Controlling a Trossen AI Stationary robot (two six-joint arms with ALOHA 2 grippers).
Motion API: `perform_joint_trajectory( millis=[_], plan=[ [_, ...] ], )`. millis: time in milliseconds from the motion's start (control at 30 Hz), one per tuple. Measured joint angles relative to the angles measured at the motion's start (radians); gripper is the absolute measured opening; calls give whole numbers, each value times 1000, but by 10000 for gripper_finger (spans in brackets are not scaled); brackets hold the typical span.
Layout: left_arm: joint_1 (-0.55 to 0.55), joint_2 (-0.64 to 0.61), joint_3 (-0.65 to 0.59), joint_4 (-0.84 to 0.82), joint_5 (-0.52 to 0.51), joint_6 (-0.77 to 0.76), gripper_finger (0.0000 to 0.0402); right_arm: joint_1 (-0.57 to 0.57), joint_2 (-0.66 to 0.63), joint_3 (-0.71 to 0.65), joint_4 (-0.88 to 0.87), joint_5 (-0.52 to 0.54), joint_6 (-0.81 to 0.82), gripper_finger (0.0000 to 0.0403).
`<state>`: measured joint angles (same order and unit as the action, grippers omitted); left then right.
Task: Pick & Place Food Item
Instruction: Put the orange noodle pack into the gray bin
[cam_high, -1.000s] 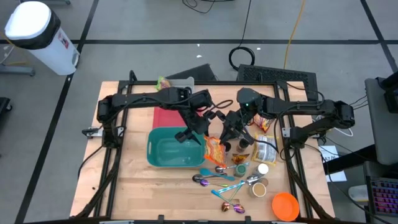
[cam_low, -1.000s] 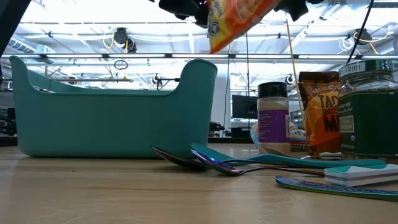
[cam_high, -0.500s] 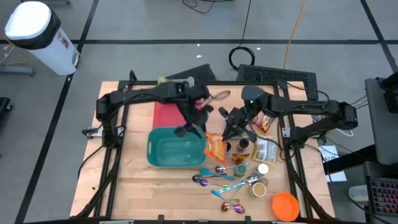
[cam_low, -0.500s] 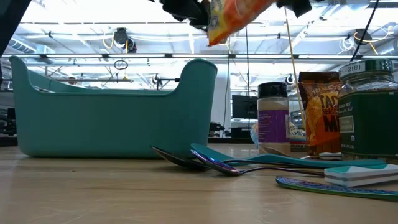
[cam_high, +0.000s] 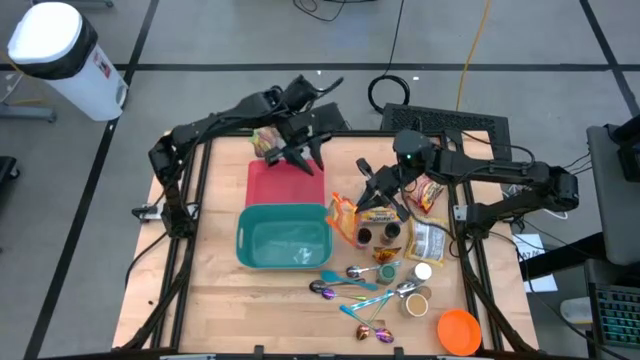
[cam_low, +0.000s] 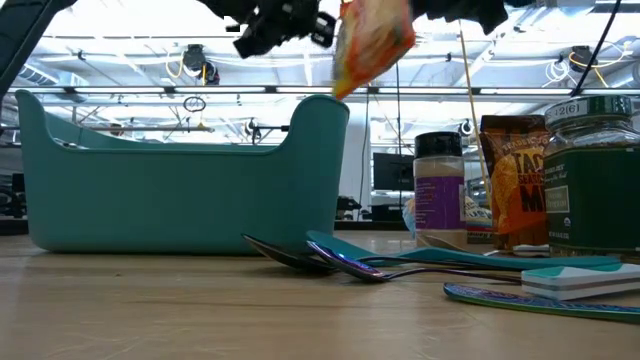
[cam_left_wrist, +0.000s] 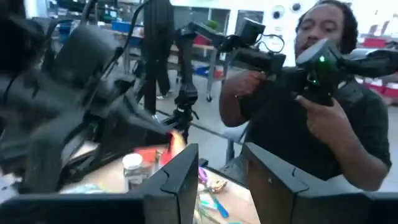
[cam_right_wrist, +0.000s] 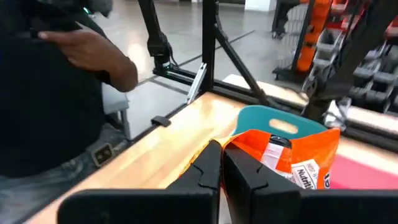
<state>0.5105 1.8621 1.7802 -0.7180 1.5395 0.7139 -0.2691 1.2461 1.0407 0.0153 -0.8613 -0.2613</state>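
Note:
An orange snack bag (cam_high: 345, 218) (cam_low: 368, 40) hangs in the air beside the right end of the teal bin (cam_high: 240, 240) (cam_low: 180, 190). My right gripper (cam_high: 363, 200) (cam_right_wrist: 221, 163) is shut on it. My left gripper (cam_high: 298, 160) (cam_left_wrist: 222, 180) hovers level over the far part of the red mat (cam_high: 272, 188). It is open, with nothing between its fingers, and stands well away from the bag. In the low view it shows at the top (cam_low: 280, 22). My right gripper pinches an edge of the orange bag (cam_right_wrist: 239, 144) between its two fingers. It comes nearly level from the table's right side. The bag hangs off the fingertips toward the bin, tilted, clear of the table and above the bin's rim.
Spice jars (cam_high: 378, 234), packets (cam_high: 427, 240) and several spoons (cam_high: 350, 285) crowd the table's right half, with an orange bowl (cam_high: 458, 330) at the near right corner. A green item (cam_high: 265, 137) lies at the far edge. A person (cam_left_wrist: 311, 112) stands at the table's near side.
My left gripper has swung away from the bag, from over the bin's right end toward the table's far edge, and has turned. The bag, still in my right gripper, has shifted slightly toward the far edge and now hangs more steeply.

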Motion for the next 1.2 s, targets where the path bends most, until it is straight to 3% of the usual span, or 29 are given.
perform_joint_trajectory(
  millis=[233, 333, 400, 533, 667, 733, 867, 933, 1067, 1200],
  plan=[
    [-109, 1, 8, 38, -493, -116, 136, -12, -1, -47, 41, -4, -65, 0],
    [-103, -29, 21, -9, -690, -177, 136, -28, -5, -77, 40, -3, -65, 0],
    [-59, -68, 20, -53, -665, -158, 136, -51, -20, -97, 35, -3, -65, 0],
    [58, -143, -79, -57, -436, -111, 136, -98, -48, -110, 40, -1, -21, 0],
    [152, -227, -271, 147, -317, -174, 136, -130, -56, -111, 37, 1, 35, 0],
    [174, -281, -363, 326, -407, -307, 136, -139, -56, -111, 46, 31, 58, 0],
    [157, -388, -540, 613, -983, -548, 136, -155, -55, -111, 40, 141, 93, 0],
    [141, -431, -633, 728, -1111, -571, 136, -158, -55, -111, 40, 160, 96, 0],
    [141, -524, -825, 1001, -1013, -631, 136, -157, -55, -111, 44, 156, 93, 0],
    [137, -538, -1000, 1392, -886, -845, 136, -157, -55, -111, 83, 152, 92, 0]
  ],
)
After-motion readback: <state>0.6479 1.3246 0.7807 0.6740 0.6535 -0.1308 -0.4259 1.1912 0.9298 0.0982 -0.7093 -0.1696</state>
